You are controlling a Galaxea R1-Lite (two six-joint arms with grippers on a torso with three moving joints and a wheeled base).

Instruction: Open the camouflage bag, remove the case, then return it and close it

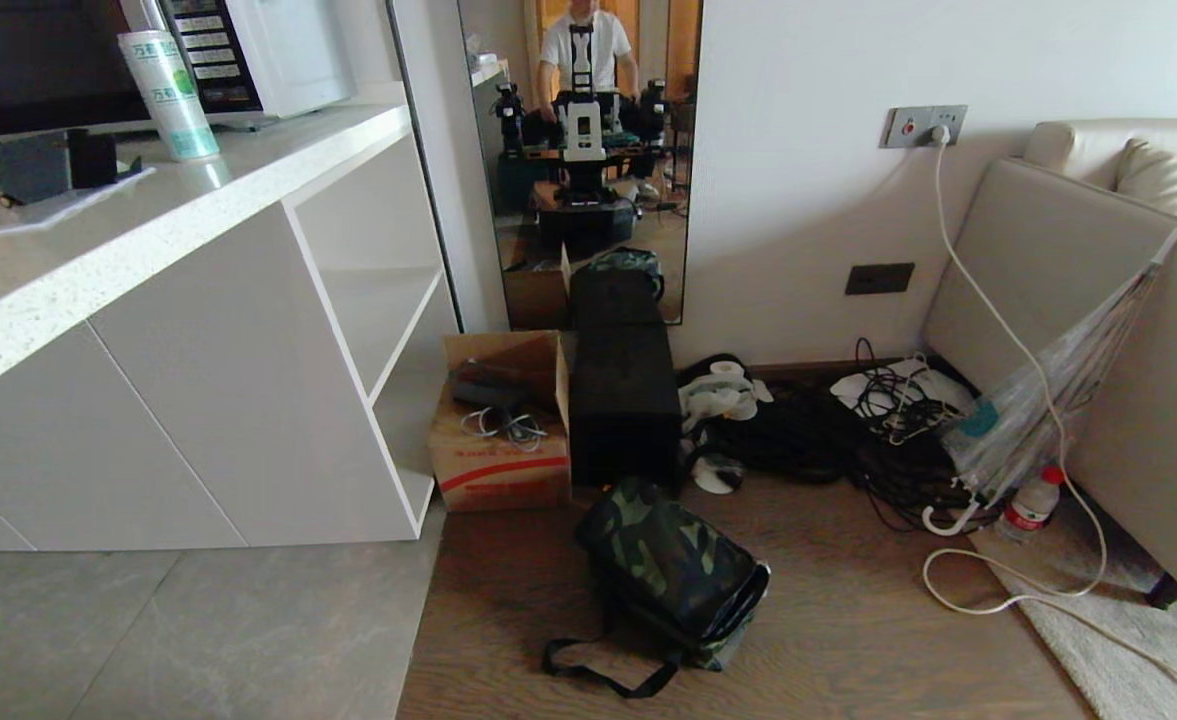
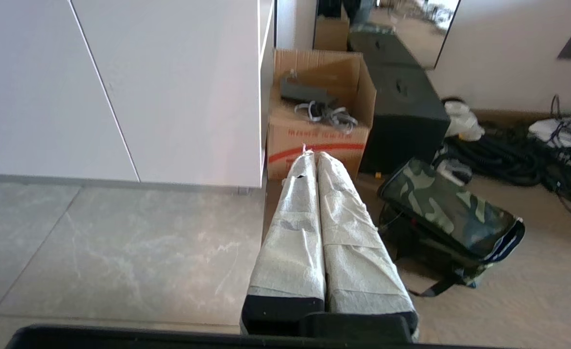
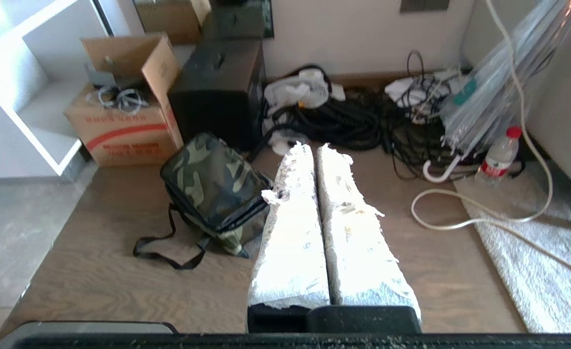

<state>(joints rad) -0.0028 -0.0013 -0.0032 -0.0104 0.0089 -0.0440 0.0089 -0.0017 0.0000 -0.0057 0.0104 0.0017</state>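
The boxy green-brown-black camouflage fabric bag (image 1: 670, 572) lies zipped on the wooden floor at six o'clock, presumably awaiting opening, while both tape-wrapped grippers, left (image 2: 313, 156) and right (image 3: 310, 148), hang clenched and empty.

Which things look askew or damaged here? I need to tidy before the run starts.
The green-brown camouflage fabric bag lies tipped on the wooden floor, its black webbing strap trailing loose. The white wrapping on the right gripper is frayed at the fingertips. A clear folded umbrella leans over tangled black cables.
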